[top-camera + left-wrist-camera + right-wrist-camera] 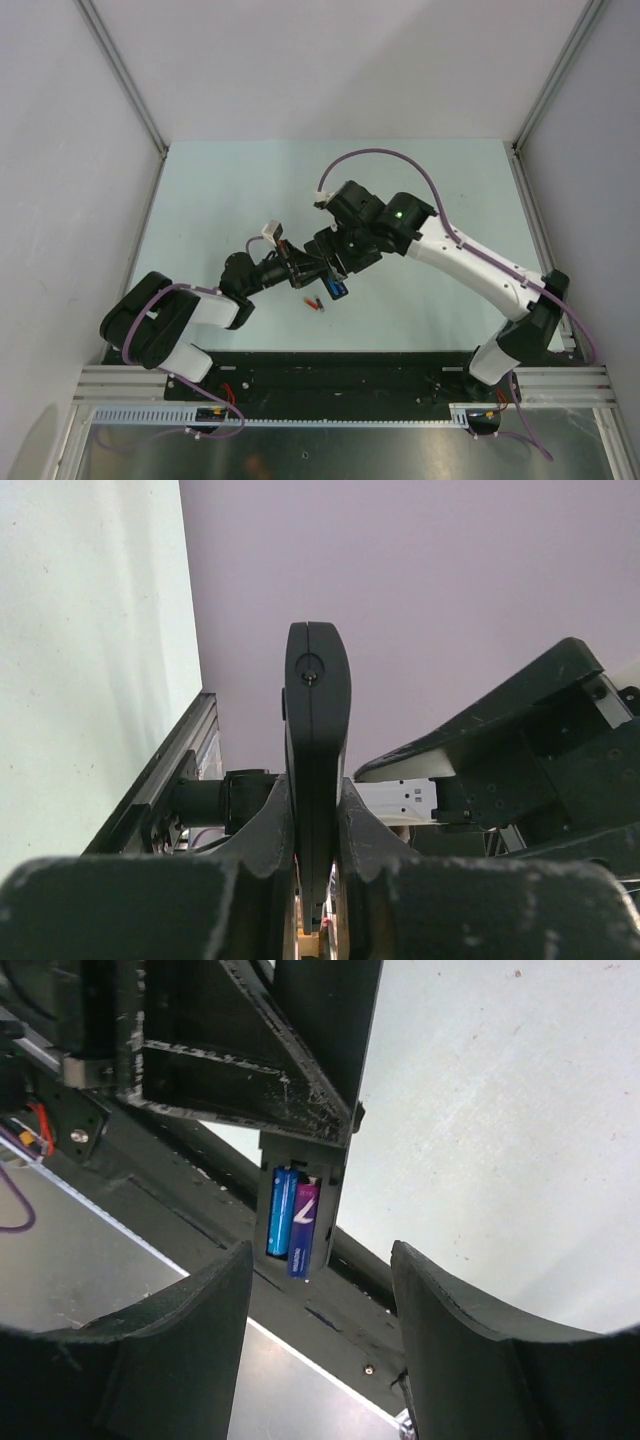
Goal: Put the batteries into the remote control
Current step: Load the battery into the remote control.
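The left arm stretched in low toward the remote control, its hand clamped shut on the remote's lower part, one finger against each flat side. The right arm folded back at the elbow toward the same remote, its hand poised just beside it, fingers spread apart, gripping nothing.

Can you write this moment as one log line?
left tool: shut on remote | right tool: open, empty | batteries: two in remote
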Action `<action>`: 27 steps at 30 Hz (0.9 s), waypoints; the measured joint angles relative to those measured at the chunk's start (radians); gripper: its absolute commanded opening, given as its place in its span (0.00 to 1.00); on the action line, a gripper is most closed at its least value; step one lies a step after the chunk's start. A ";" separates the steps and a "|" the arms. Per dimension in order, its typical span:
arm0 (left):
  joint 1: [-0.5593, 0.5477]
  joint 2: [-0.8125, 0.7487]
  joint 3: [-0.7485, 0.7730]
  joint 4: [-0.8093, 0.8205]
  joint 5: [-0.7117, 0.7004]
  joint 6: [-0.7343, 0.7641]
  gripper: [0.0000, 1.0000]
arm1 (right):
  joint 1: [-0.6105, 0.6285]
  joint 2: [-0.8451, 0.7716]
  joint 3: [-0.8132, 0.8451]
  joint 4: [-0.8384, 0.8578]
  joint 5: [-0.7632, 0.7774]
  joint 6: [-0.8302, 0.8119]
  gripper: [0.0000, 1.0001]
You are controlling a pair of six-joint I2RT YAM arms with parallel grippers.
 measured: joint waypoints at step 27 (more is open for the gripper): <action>0.045 -0.033 0.039 0.020 0.178 -0.026 0.00 | -0.020 -0.734 -0.982 1.057 -0.227 0.048 0.68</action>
